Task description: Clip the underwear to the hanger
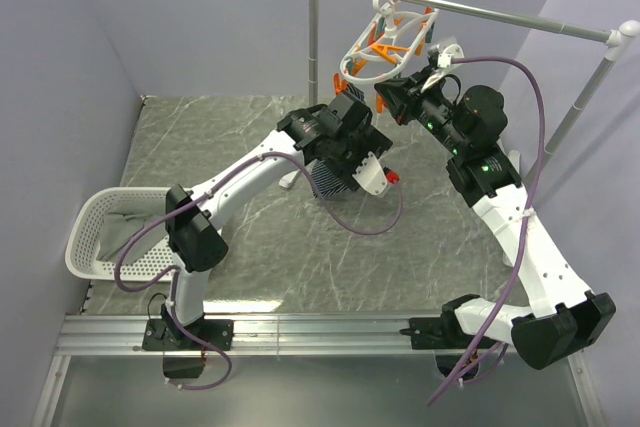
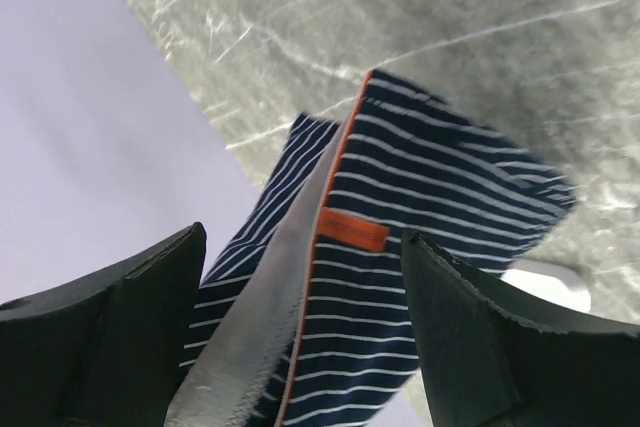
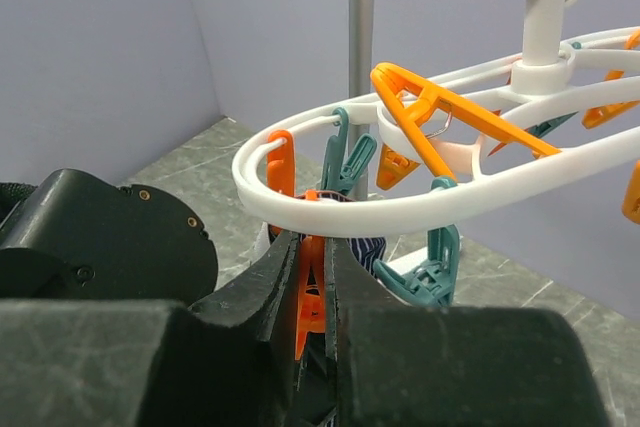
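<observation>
Navy underwear (image 2: pixel 430 197) betw. wide L pincer (image 2: pixel 300 237) | R pincer (image 3: pixel 312 252) – arm raised – pinching orange peg (image 3: pixel 305 297)

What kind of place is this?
Probably a robot test booth, not a home: plain lilac walls enclose a marble-patterned table, two arms are bolted to a metal rail at its near edge, and a hanger hangs on a bare pole stand.
</observation>
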You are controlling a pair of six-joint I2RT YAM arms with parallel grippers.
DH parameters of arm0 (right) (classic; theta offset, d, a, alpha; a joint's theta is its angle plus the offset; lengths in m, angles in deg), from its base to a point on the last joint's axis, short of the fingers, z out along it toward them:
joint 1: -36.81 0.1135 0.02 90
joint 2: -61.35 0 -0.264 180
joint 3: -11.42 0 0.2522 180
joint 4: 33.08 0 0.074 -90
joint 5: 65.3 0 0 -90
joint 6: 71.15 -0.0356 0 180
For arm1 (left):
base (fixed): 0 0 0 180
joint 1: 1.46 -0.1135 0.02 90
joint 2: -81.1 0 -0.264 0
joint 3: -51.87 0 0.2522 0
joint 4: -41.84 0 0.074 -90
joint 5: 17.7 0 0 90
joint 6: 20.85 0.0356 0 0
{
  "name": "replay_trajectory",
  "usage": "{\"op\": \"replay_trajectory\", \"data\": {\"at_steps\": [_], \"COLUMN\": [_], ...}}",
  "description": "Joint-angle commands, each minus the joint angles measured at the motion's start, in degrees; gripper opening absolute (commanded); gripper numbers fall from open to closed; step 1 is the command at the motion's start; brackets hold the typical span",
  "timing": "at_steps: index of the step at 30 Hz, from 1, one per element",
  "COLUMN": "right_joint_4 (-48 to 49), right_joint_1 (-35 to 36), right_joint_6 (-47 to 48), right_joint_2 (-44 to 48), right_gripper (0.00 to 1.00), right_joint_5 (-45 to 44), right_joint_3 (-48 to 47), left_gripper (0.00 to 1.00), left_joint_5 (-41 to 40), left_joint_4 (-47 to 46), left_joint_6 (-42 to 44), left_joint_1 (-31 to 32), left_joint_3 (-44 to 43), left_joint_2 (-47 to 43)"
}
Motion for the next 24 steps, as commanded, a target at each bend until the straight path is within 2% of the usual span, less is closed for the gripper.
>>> {"op": "replay_trajectory", "data": {"at_steps": [1,3,6,7,9,10,12,13,14,21,24], "right_joint_4": [0.1,0.0,0.1,0.1,0.1,0.1,0.2,0.2,0.2,0.3,0.5], "right_joint_1": [0.6,0.6,0.8,0.7,0.8,0.8,0.8,0.8,0.8,0.8,0.7], "right_joint_6": [0.8,0.8,0.8,0.7,0.7,0.7,0.7,0.9,1.0,1.4,1.1], "right_joint_2": [-0.3,-0.3,-0.2,-0.1,-0.1,-0.1,-0.2,-0.2,-0.3,-0.6,-0.5], "right_gripper": [0.00,0.00,0.00,0.00,0.00,0.00,0.00,0.00,0.00,0.00,0.00], "right_joint_5": [-1.4,-1.4,-1.7,-1.9,-1.7,-1.7,-1.9,-1.9,-2.0,-2.7,-2.9], "right_joint_3": [-2.6,-2.4,-2.2,-2.1,-2.1,-2.2,-2.2,-2.4,-2.4,-2.6,-2.5], "left_gripper": [0.84,0.84,0.66,0.57,0.48,0.34,0.17,0.05,0.00,0.00,0.00], "left_joint_5": [-4.4,-6.3,-7.8,-8.6,-9.8,-10.8,-10.4,-9.2,-8.3,1.3,6.5], "left_joint_4": [-2.2,-1.7,1.1,3.1,5.6,7.4,8.6,9.4,9.4,8.8,3.4], "left_joint_6": [0.7,1.5,2.8,3.0,3.5,3.8,3.3,3.2,3.0,2.5,1.9], "left_joint_1": [0.8,1.1,1.3,1.3,1.3,1.3,1.2,1.1,1.1,-0.3,-1.6], "left_joint_3": [-1.4,-1.2,-4.1,-5.1,-7.6,-8.3,-9.9,-10.0,-9.7,-5.2,0.3], "left_joint_2": [0.6,1.2,3.1,4.2,5.5,6.4,6.9,6.4,6.1,-0.3,-5.0]}}
